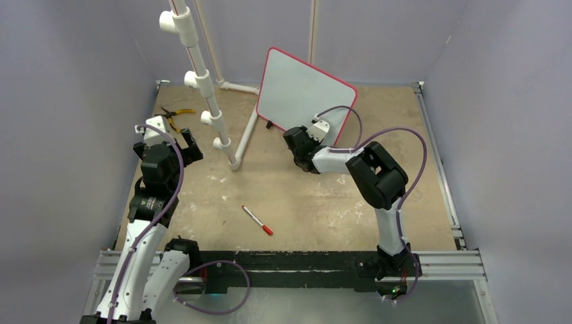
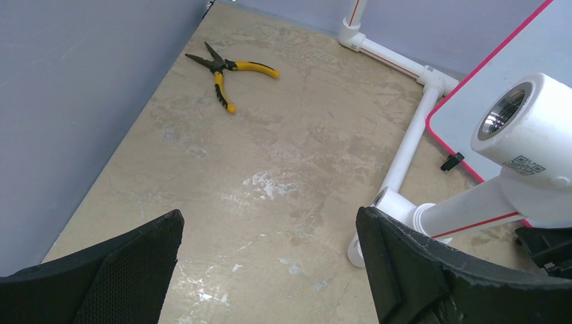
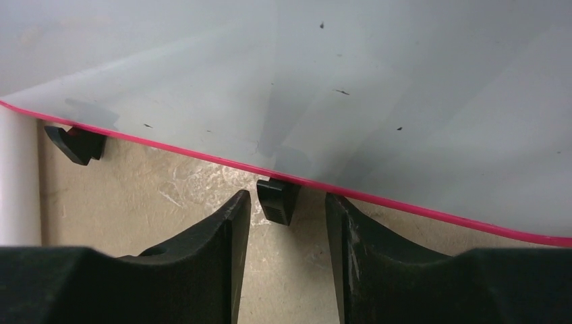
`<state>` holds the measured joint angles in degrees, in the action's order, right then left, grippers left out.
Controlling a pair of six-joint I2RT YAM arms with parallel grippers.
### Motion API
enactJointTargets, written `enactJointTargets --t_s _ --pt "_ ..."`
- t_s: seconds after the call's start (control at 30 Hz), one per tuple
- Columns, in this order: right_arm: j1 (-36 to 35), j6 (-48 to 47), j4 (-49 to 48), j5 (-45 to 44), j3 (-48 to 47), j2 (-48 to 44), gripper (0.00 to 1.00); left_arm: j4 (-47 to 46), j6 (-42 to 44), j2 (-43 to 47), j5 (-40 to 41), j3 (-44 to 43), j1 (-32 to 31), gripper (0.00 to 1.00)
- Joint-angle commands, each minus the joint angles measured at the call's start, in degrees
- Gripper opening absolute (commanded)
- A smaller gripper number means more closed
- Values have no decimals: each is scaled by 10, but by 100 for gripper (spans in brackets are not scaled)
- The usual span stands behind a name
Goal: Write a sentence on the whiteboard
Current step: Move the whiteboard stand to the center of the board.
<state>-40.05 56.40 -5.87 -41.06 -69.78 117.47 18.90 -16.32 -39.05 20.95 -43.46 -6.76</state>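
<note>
The whiteboard [image 1: 300, 91] stands tilted at the back middle, white with a thin red frame. No sentence is in view; the face in the right wrist view [image 3: 337, 67] carries only a few dark specks. My right gripper [image 1: 290, 137] sits low at the board's bottom edge. Its jaws [image 3: 287, 197] stand partly open around nothing, with a black foot [image 3: 276, 200] just beyond the tips and a second foot [image 3: 77, 143] to the left. My left gripper [image 1: 172, 135] hovers wide open and empty [image 2: 268, 214] at the left. A white marker with a red cap [image 1: 258, 220] lies on the table.
A white PVC pipe frame [image 1: 202, 88] stands left of the board, its base pipe [image 2: 405, 145] running along the table. Yellow-handled pliers [image 1: 174, 116] [image 2: 226, 71] lie at the back left. Grey walls enclose the table on three sides.
</note>
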Motion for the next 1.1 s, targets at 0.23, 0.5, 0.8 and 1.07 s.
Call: enactJointTargets --t_s 0.23,0.5,0.8,1.07 --pt "18 -45 -34 4 -9 21 31 -16 9 -6 -7 0 4 99" --pt "17 -65 -52 2 8 17 1 -16 9 -8 -9 0 4 99" --pt "16 -139 -108 4 84 -36 0 -16 10 -9 -13 0 4 98" --pt "16 -199 -129 37 193 -118 0 -17 12 -9 -18 0 4 98"
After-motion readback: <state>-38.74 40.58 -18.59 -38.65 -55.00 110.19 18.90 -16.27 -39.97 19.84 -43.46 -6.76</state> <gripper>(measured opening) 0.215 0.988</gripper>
